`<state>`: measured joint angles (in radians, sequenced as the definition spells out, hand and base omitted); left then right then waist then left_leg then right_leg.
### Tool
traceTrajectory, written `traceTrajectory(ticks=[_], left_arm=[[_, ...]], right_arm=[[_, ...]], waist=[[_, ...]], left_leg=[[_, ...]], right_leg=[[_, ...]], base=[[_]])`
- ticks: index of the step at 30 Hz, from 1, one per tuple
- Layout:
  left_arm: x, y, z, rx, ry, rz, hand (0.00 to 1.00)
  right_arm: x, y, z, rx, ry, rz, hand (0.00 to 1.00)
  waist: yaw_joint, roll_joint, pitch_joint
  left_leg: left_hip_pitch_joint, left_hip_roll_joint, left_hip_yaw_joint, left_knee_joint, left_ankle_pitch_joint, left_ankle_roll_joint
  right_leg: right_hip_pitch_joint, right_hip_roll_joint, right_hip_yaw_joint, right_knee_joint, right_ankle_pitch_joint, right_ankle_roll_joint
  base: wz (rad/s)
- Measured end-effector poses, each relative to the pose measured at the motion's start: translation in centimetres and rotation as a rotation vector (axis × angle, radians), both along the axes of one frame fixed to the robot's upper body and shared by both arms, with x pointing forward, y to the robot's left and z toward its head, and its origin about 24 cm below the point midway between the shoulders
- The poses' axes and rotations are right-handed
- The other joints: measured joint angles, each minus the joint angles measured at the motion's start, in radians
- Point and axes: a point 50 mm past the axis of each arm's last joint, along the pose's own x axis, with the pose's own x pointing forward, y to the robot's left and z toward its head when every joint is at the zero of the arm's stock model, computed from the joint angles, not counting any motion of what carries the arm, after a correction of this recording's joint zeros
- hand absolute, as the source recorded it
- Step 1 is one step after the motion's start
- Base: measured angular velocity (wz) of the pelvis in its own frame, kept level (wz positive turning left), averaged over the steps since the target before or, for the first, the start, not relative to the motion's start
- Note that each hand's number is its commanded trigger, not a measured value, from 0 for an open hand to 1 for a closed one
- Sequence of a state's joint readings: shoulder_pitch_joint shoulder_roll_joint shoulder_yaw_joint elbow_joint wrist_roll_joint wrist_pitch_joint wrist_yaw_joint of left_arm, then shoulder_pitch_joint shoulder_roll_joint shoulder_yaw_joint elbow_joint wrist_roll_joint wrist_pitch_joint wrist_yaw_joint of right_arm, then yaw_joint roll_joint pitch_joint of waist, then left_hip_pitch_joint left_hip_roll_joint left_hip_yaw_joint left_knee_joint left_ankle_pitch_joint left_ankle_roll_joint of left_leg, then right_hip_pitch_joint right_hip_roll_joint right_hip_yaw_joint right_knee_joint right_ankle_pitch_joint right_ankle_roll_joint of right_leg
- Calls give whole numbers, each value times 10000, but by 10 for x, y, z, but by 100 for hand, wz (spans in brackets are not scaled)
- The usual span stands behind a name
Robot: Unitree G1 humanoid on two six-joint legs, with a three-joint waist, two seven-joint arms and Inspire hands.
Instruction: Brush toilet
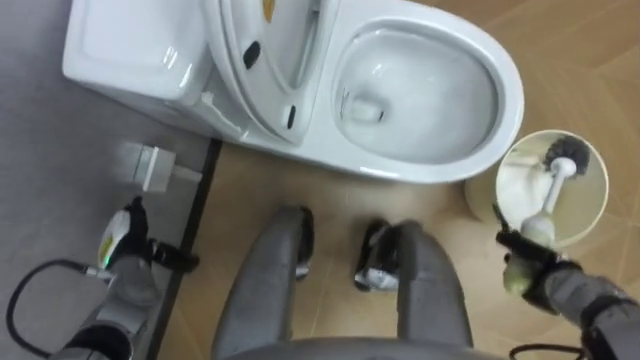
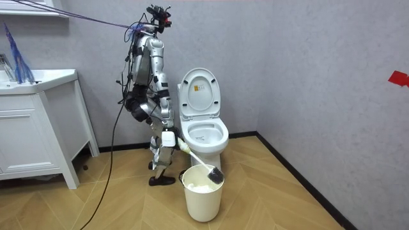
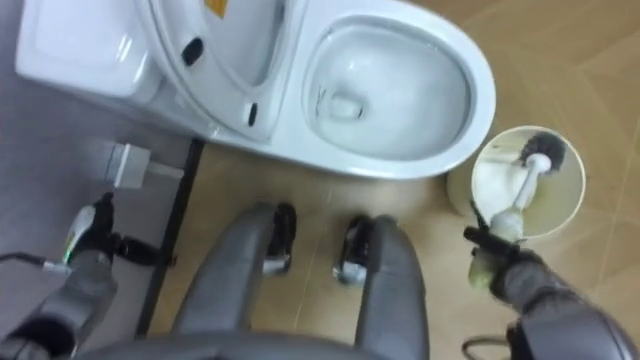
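Robot stands side-on to toilet [image 1: 430,168], lid up, bowl open. Right hand [image 1: 528,268] is curled round the brush [image 1: 552,190] handle. Bristle head is at the mouth of the white bucket [image 1: 604,195], which stands on the floor [image 1: 300,195] just beside the bowl's front rim. Left hand [image 1: 128,262] is low by the wall [image 1: 40,150]; can't tell its fingers.

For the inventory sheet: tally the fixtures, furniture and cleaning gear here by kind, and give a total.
toilet: 1
toilet brush: 1, held in the right hand
bucket: 1
vanity cabinet: 1
Total: 4
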<state>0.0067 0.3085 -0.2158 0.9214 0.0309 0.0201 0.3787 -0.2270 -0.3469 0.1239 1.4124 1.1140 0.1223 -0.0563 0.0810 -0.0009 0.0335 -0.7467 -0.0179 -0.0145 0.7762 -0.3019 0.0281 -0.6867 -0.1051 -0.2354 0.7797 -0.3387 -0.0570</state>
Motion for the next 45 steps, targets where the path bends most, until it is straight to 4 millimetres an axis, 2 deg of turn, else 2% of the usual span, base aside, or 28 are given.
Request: traceTrajectory(ticks=[4,5,7,9,13,15,19,25,27,30,37,45], left_arm=[[-6,3,2,-288,-458,793,0],[-11,4,2,-301,-484,883,0],[-21,5,2,-315,-487,988,0],[-35,8,1,-303,-464,1151,0],[-54,12,4,-185,-622,1749,0],[-64,10,6,-176,-718,1943,0],[-61,5,20,34,-1536,1785,0],[-46,0,50,1588,-2817,205,0],[-31,-5,69,1989,-3998,-372,0],[-16,-13,87,2778,-5066,-1525,0],[-7,-25,95,4143,-5316,-3334,0],[-3,-30,98,5220,-5180,-5127,0]], right_arm=[[-12,-2,-3,217,-101,-1254,100],[-16,-2,-4,306,-253,-1748,100],[-24,-1,-7,368,-307,-2219,100],[-43,-1,-12,418,-119,-2724,100],[-72,-3,-16,288,238,-3139,100],[-81,-1,-19,251,373,-3108,100],[-96,9,-24,303,739,-2912,100],[-100,14,-25,-139,1164,-1343,100],[-100,14,-25,-519,1385,-536,100],[-101,16,-25,-992,1633,717,100],[-88,26,-26,-1719,1798,4505,100],[-48,33,-20,-2796,1301,8268,100]], waist=[[7,-87,-16],[-76,-119,-45],[-219,-177,-140],[-237,-228,-274],[-196,-378,-380],[-214,-435,-354],[-245,-510,-267],[-205,-522,-239],[-181,-535,-247],[-239,-546,-255],[-325,-396,-253],[-508,-368,-234]], left_leg=[[1153,-81,-88,-708,32,41],[1620,-123,-182,-1036,63,48],[2282,-112,-250,-1627,192,65],[3102,-35,-315,-2222,229,74],[4290,-32,-337,-3045,250,109],[4923,-45,-279,-3387,252,114],[5513,-38,-287,-3683,252,111],[6001,-73,-426,-4028,263,82],[6033,-95,-462,-4047,280,61],[6216,-106,-464,-4070,291,45],[6292,-45,-466,-4125,302,31],[6287,-72,-489,-4151,336,56]], right_leg=[[1232,10,-128,-790,63,124],[1745,22,-224,-1166,104,192],[2554,92,-419,-1933,249,274],[3642,263,-675,-2945,486,341],[4881,367,-696,-3891,666,499],[5491,359,-726,-4198,697,552],[6167,387,-930,-4577,707,570],[6728,425,-983,-4936,707,572],[6772,439,-970,-4989,707,572],[6973,467,-983,-5036,713,565],[7087,504,-1062,-5216,798,558],[7033,482,-981,-5227,820,581]], base=[[11],[21],[25],[18],[5],[2],[14],[6],[3],[0],[2],[1]])
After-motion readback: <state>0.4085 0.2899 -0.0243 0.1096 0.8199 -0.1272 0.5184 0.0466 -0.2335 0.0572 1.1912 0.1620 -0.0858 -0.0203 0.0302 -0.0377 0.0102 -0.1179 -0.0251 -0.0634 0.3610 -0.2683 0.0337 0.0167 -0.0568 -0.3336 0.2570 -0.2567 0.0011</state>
